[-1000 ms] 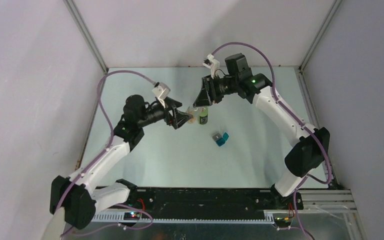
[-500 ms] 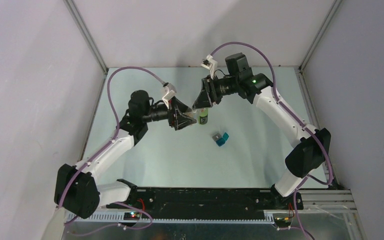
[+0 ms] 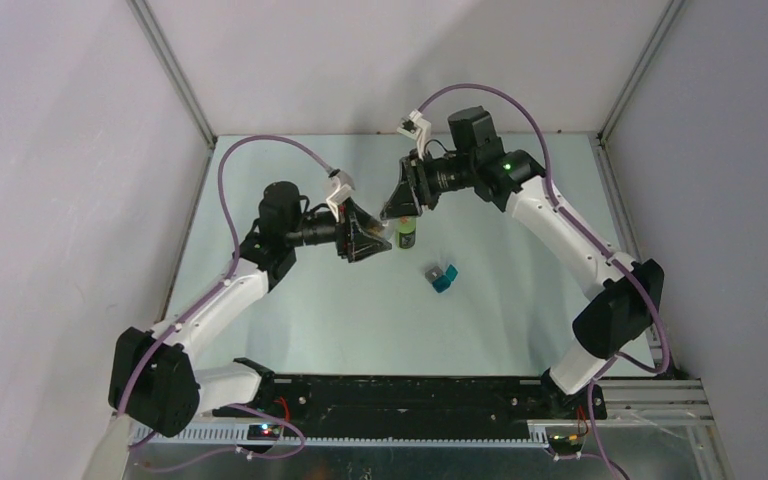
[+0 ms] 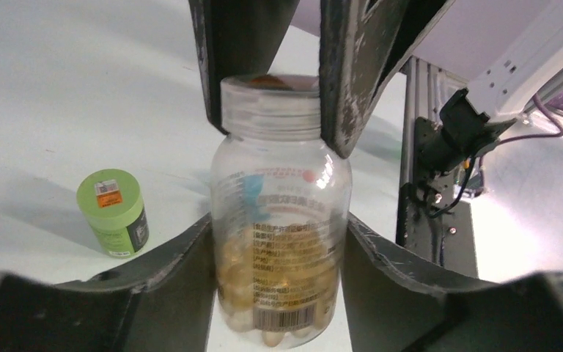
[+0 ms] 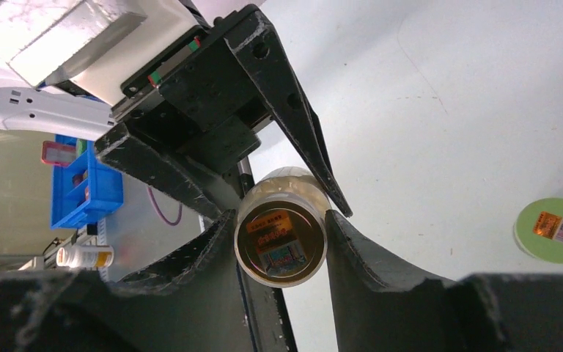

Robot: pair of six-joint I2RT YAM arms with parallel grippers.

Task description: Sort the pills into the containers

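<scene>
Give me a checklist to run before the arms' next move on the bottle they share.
1. Right gripper on the cap: ok, a finger presses each side.
2. Left gripper on the clear bottle: ok, fingers touch both sides of its body.
3. Cap on: ok, seated on the neck.
4. Clear bottle resting on the table: no, it is held well above it.
5. Green-top bottle clear of both grippers: ok, it stands upright, apart, to one side.
6. Teal items out of the way: ok, they lie apart, nearer the bases.
</scene>
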